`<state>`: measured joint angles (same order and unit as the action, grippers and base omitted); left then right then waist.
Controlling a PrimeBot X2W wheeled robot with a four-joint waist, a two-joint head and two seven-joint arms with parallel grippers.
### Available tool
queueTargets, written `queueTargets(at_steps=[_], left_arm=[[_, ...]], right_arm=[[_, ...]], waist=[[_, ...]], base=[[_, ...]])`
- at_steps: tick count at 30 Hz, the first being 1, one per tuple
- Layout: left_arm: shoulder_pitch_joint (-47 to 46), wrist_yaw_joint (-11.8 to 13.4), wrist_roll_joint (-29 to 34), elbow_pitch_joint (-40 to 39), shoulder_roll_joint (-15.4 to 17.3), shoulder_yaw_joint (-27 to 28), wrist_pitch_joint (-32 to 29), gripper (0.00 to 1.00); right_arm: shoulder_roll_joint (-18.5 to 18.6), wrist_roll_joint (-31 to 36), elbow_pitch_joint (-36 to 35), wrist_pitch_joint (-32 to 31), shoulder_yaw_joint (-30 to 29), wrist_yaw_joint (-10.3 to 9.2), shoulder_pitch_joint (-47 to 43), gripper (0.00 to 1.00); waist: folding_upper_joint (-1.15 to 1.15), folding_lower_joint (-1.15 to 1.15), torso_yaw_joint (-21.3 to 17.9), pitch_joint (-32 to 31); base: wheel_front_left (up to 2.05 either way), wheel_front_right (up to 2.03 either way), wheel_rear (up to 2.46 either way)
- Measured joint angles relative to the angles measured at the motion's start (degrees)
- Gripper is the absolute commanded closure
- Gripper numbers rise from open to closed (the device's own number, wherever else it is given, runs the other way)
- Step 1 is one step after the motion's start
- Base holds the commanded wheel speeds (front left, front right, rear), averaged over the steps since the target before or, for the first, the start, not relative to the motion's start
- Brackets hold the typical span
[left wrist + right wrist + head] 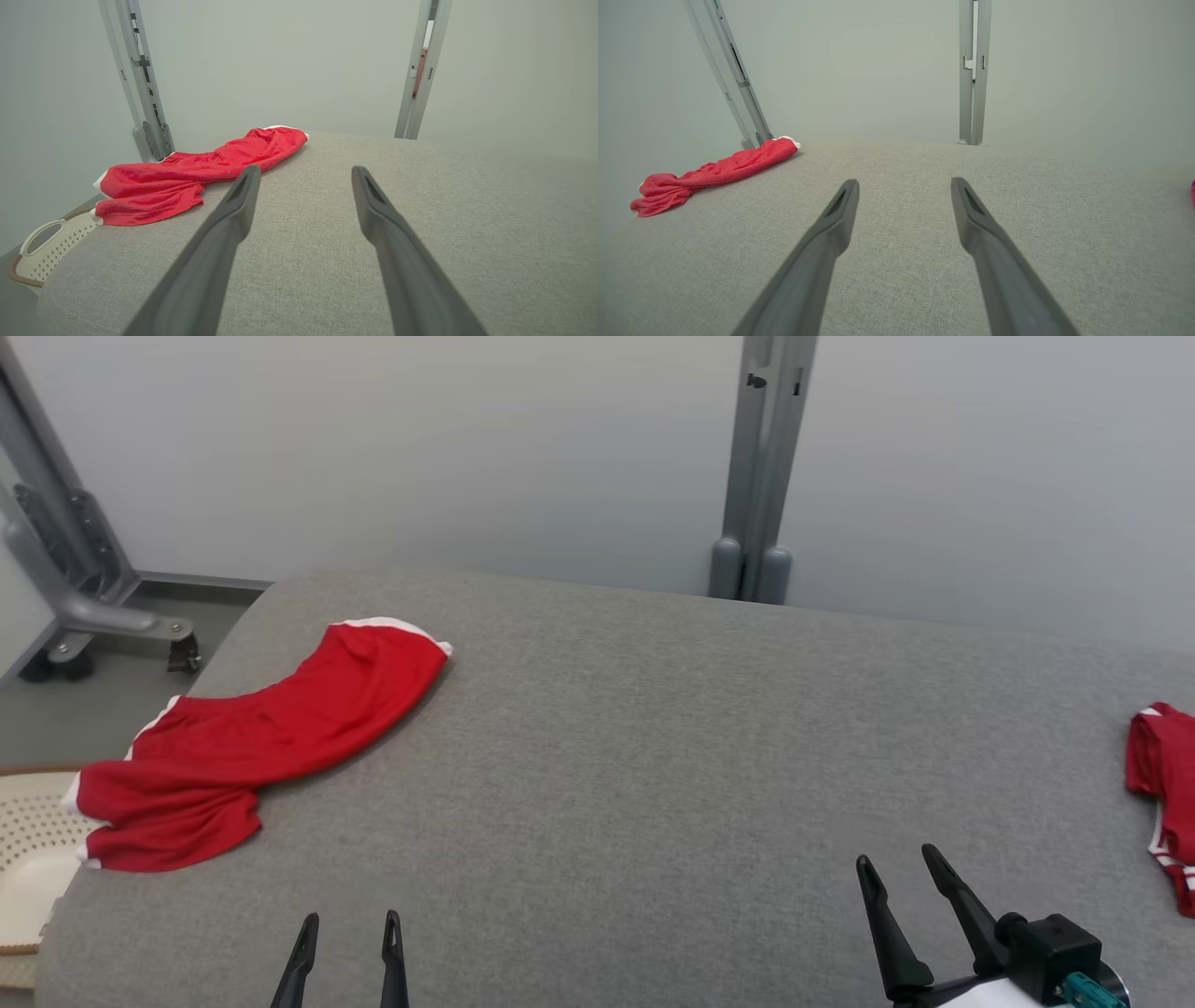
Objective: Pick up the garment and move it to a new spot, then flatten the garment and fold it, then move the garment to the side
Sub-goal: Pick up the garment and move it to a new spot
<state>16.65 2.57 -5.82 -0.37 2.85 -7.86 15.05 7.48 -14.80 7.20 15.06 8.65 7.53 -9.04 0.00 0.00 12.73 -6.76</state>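
A red garment (252,747) with white trim lies crumpled at the left edge of the grey padded table (653,756); it also shows as the red garment (187,177) in the left wrist view and the red garment (710,175) far left in the right wrist view. My left gripper (352,924) is open near the front edge, to the right of and nearer than the garment, holding nothing. My right gripper (896,863) is open at the front right, far from it. In each wrist view the left gripper (301,172) and right gripper (903,184) hover over bare fabric.
A second red piece of clothing (1162,784) lies at the table's right edge. A pale perforated basket (28,859) stands beside the table's left end. Grey metal posts (761,467) rise behind the table, and a wheeled frame (84,588) stands at the back left.
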Motion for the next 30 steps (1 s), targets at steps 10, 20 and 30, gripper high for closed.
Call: queueTargets(at_steps=[10, 20, 30], left_arm=[[0.01, -0.05, 0.57, -1.23, 0.00, 1.25, 0.00, 0.00], [0.07, 0.24, 0.02, -2.78, 0.00, 1.07, 0.00, 0.00], [-7.62, -1.57, 3.39, -7.91, 0.40, -1.35, 0.10, 0.00]], right_arm=[[-0.45, -0.07, 0.25, 0.00, 0.07, 0.00, 0.25, 0.00], [0.58, -0.03, 0.47, 0.00, -0.11, 0.00, 0.47, 0.00], [5.60, 0.38, -0.88, 0.00, -0.16, 0.00, 1.95, 0.00]], waist=[[0.00, 0.00, 8.51, 0.58], [0.00, 0.00, 13.44, 2.39], [0.00, 0.00, 14.50, 7.24]], base=[[0.00, 0.00, 0.00], [0.00, 0.00, 0.00], [0.00, 0.00, 0.00]])
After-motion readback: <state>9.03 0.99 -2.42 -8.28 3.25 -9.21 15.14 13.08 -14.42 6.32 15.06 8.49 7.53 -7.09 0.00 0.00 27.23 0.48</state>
